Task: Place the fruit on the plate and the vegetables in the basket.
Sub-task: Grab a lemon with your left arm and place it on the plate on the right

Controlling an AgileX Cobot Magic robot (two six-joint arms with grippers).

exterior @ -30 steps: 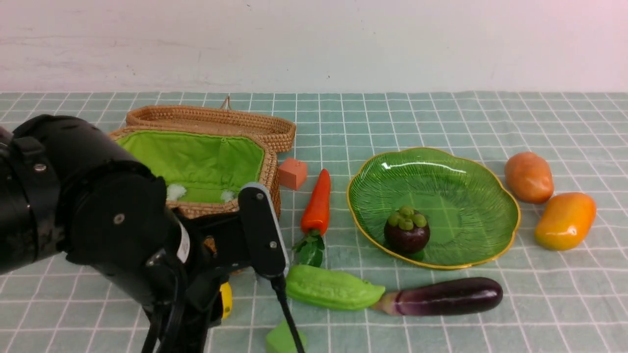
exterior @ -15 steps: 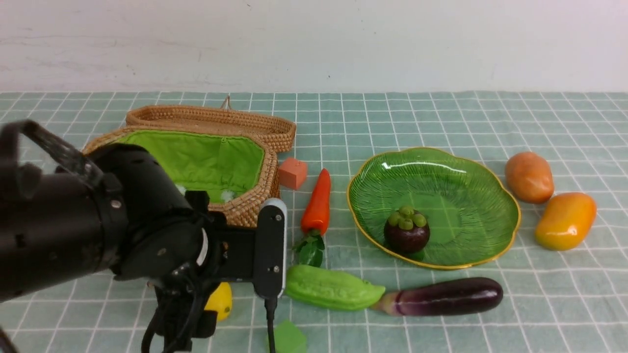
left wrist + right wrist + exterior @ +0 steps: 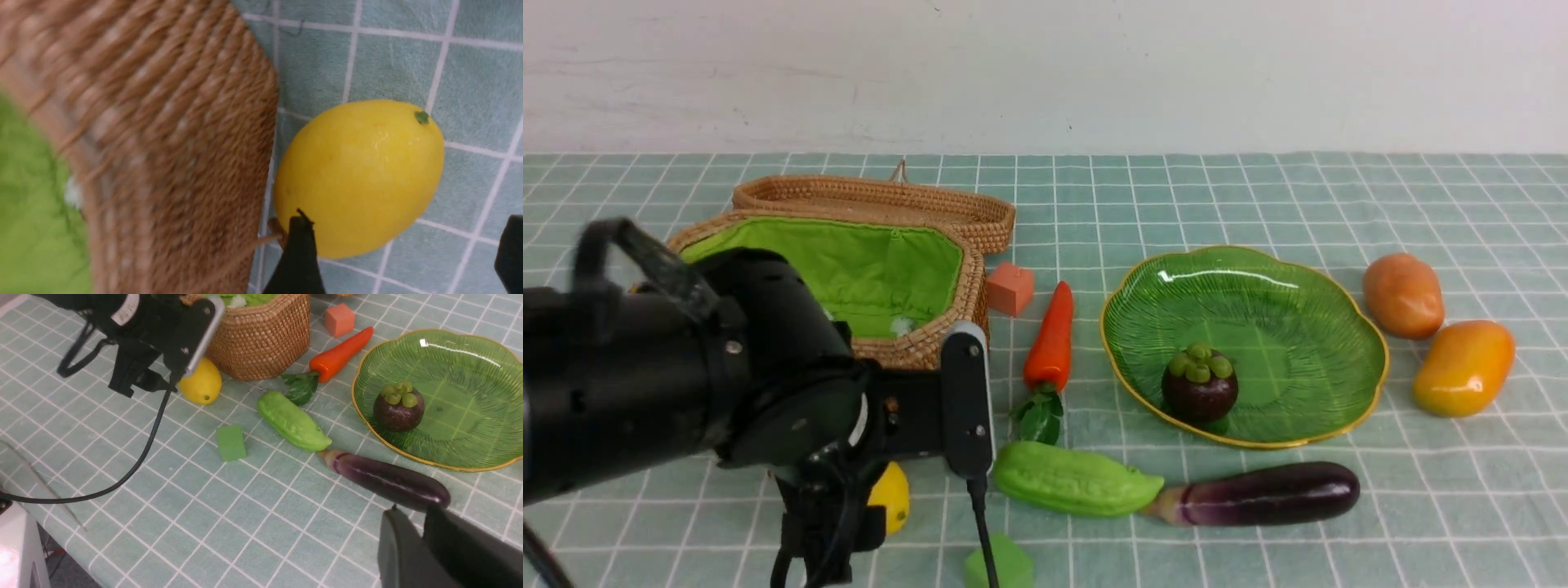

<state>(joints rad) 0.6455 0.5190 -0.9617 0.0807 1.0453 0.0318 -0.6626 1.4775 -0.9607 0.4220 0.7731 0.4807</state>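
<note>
Lemon point(image 3: 359, 175) lies on our checked green cloth point(image 3: 1258, 196), just beside the basket's point(image 3: 931, 347) woven wall. Our left gripper point(image 3: 404, 232) hangs over it with jaws spread wide, gripping nothing. Our right gripper point(image 3: 425, 516) sits near the eggplant point(image 3: 1270, 492) with its fingers slightly open and nothing between them. A white wall point(image 3: 1094, 73) backs the table, and open cloth runs from behind the plate point(image 3: 1258, 286) to that wall. The right wrist view shows the table's near edge close by the left arm. We count 3 fruits: the lemon, 1 mangosteen point(image 3: 1200, 384) on the plate, and 1 mango point(image 3: 1462, 367) outside it, just beside the potato point(image 3: 1403, 294). We count 4 vegetables, all on the cloth: potato, carrot point(image 3: 1052, 335), gourd point(image 3: 1078, 480) and eggplant. There are 2 cubes, red point(image 3: 1010, 288) and green point(image 3: 1001, 565), plus 1 basket with its lid point(image 3: 874, 196) open.
</note>
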